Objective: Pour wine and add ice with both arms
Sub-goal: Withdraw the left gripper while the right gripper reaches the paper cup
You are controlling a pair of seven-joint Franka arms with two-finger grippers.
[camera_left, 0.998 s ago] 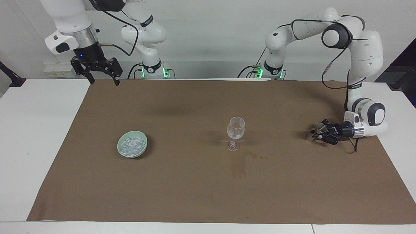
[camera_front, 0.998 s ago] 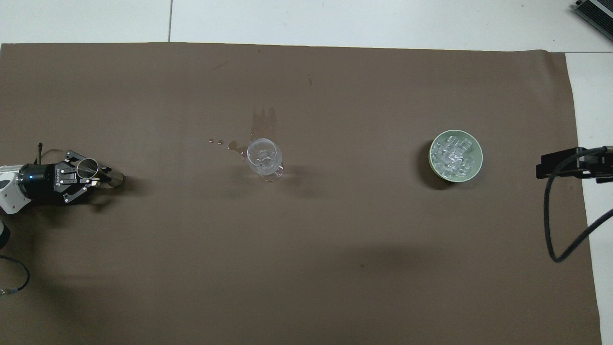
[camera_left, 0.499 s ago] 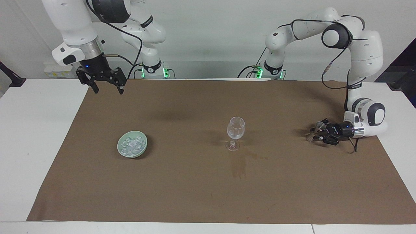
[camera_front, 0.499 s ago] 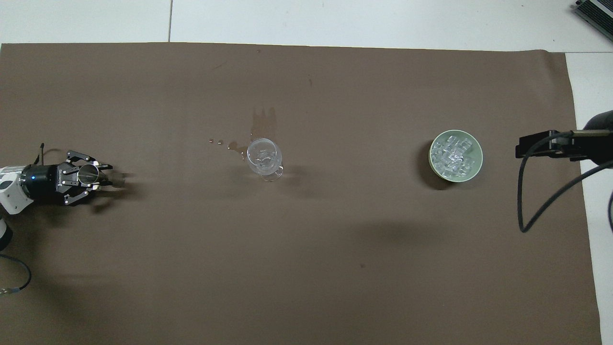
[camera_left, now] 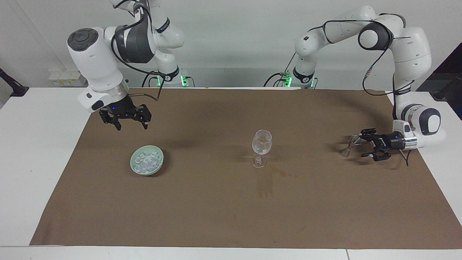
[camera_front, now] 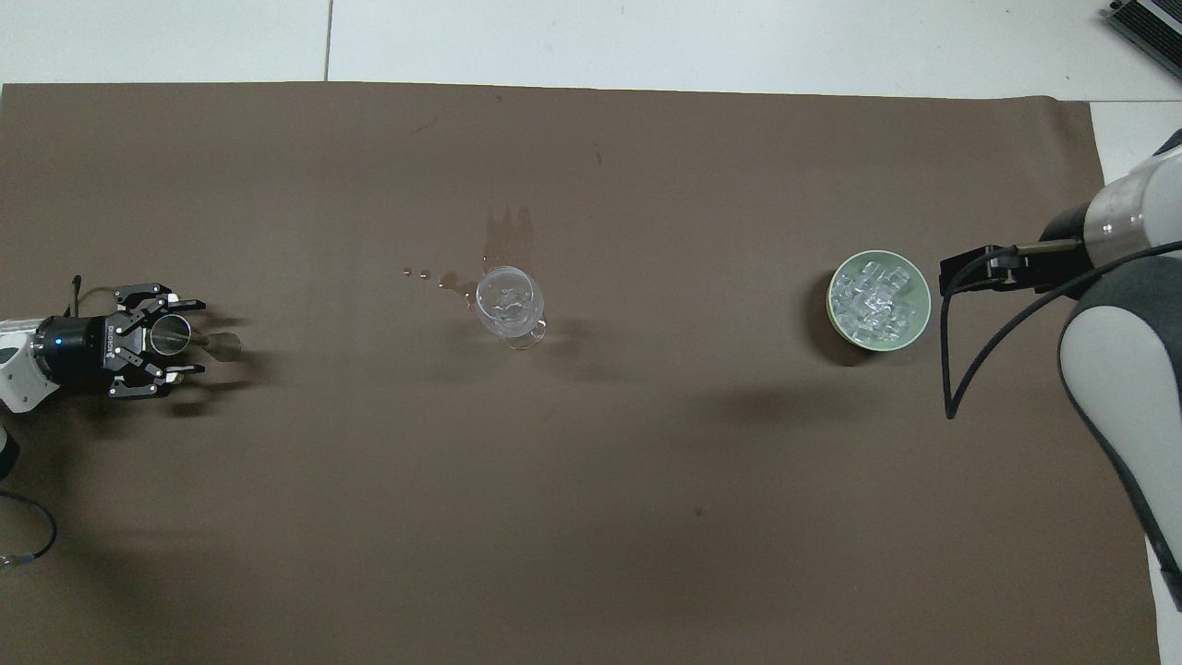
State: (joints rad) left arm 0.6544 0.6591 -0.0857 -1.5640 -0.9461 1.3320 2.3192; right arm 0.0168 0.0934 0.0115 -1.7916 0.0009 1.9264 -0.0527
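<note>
Setup: white bench against a plain wall, brown mat over most of it, with a wet stain on the mat by the wine glass, which stands mid-mat.
Ice: the ice sits piled in a pale green bowl toward the right arm's end of the bench.
Right gripper: the right gripper hangs over the mat close to the bowl, on the right arm's side of it, well above the cubes, fingers spread wide, nothing in them.
Left gripper: the left gripper is low by the left arm's edge of the bench, lying sideways, fingers spread apart around a small shiny cup that lies tipped on the mat; no grip on it now.
Change: a second ago the right gripper was up near the right arm's end of the mat, it's dropped toward the bowl since; the left one has let go and backed off.
Views: overhead shows the right gripper from above, just beside the bowl, so height only reads from the facing view; overhead does show the small cup's round mouth between the left fingers.
</note>
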